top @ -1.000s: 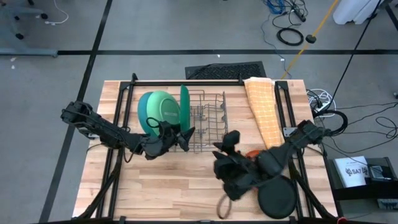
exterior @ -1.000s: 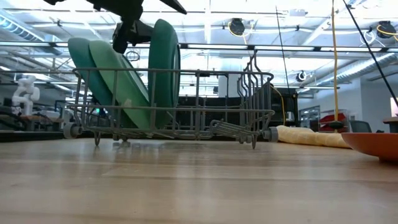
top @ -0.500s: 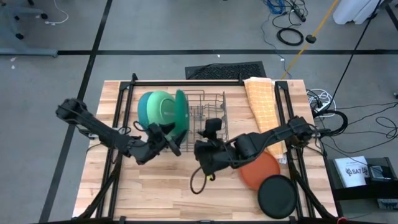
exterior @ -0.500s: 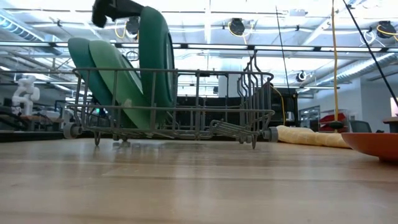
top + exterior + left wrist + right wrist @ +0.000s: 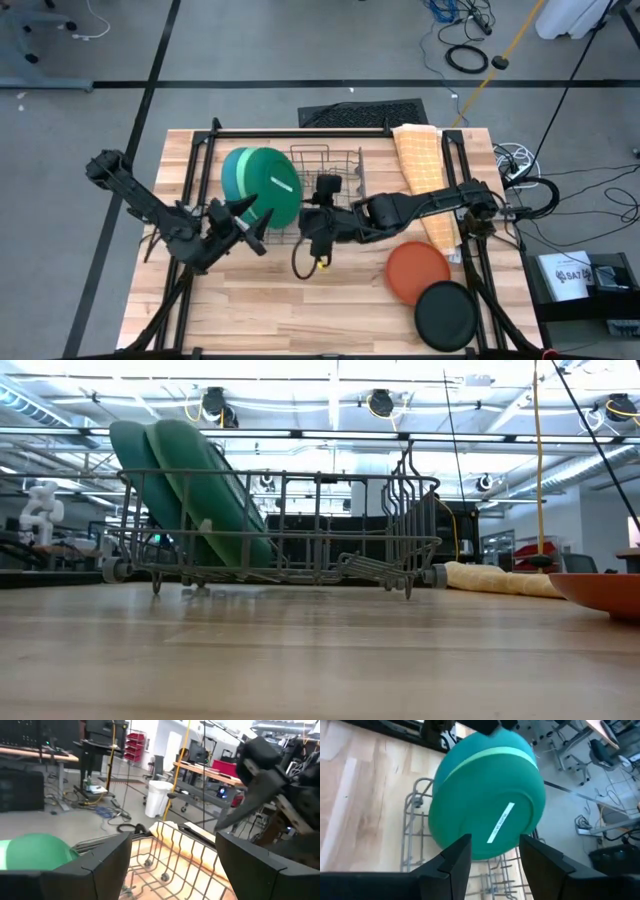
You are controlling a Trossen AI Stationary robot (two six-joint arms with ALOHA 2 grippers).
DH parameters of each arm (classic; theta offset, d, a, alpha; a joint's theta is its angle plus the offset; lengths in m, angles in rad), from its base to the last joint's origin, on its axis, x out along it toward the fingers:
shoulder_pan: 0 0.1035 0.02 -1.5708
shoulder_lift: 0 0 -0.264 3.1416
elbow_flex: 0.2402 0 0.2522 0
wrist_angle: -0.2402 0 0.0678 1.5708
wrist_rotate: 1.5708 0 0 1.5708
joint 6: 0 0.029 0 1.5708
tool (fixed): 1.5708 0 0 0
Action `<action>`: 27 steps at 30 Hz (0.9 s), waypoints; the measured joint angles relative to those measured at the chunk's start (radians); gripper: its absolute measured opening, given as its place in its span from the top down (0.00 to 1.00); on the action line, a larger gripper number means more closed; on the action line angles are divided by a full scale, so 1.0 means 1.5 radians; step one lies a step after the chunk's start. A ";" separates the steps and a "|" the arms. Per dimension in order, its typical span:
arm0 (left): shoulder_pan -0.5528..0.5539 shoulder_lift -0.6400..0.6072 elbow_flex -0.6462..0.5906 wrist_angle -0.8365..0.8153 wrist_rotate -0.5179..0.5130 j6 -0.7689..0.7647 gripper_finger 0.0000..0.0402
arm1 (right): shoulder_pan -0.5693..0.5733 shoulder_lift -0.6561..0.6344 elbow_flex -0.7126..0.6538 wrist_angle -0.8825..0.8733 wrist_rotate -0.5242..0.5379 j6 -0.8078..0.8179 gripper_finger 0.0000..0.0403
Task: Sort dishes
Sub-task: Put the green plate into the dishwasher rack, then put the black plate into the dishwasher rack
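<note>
Two plates lay flat off to my right: orange plate (image 5: 418,271) nearer my spread, empty right claw (image 5: 322,222) than to my unclenched left claw (image 5: 240,222).

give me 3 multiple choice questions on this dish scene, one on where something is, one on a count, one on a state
1. Where is the orange plate?
A. in the rack
B. flat on the table
C. on the cloth

2. How many plates are in the rack?
A. one
B. three
C. five

3. What is the state of the left gripper?
A. open and empty
B. shut on a plate
C. out of view

Answers:
1 B: the orange plate lies on the table beside the black plate.
2 B: the dark green plate, light green plate and teal plate lean in the rack.
3 A: the left gripper has its fingers spread with nothing between them, just in front of the rack.
</note>
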 joint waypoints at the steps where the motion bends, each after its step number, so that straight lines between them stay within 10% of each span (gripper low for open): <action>1: -0.009 -0.004 0.000 0.000 -0.010 0.011 0.26 | -0.005 0.000 0.000 0.005 -0.001 -0.004 0.61; 13: -0.057 -0.014 0.000 -0.038 0.132 0.083 0.26 | 0.001 -0.045 0.000 -0.093 -0.069 -0.037 0.61; 27: -0.055 -0.010 0.001 -0.113 0.166 0.062 0.26 | 0.145 -0.067 -0.022 -0.408 -0.193 0.337 0.61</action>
